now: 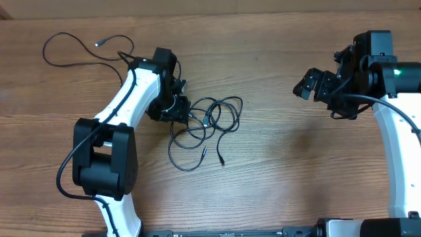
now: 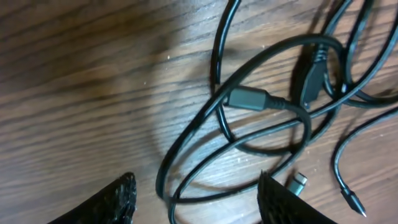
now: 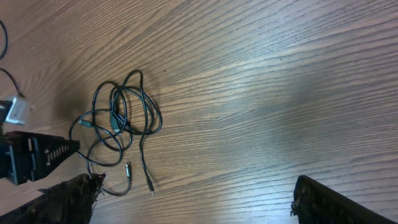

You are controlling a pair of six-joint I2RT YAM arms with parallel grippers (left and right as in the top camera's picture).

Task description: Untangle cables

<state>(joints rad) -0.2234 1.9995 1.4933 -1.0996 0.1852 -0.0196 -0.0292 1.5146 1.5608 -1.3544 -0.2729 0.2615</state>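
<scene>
The cables (image 1: 205,124) lie as a loose tangle of thin black loops at the table's centre, with two free ends (image 1: 221,160), one pointing toward the front and one toward the back. My left gripper (image 1: 179,112) is low at the tangle's left edge. In the left wrist view it is open (image 2: 196,200), with two cable strands (image 2: 186,180) lying between its fingers, not clamped. Dark plugs (image 2: 249,99) and a silver-tipped connector (image 2: 298,183) lie close by. My right gripper (image 1: 306,85) is far to the right, open and empty (image 3: 199,202). The tangle also shows in the right wrist view (image 3: 121,121).
A separate thin black cable (image 1: 99,44) lies spread out at the back left of the wooden table (image 1: 283,158). The left arm (image 1: 125,99) reaches over from the front left. The right arm base (image 1: 401,171) stands along the right edge.
</scene>
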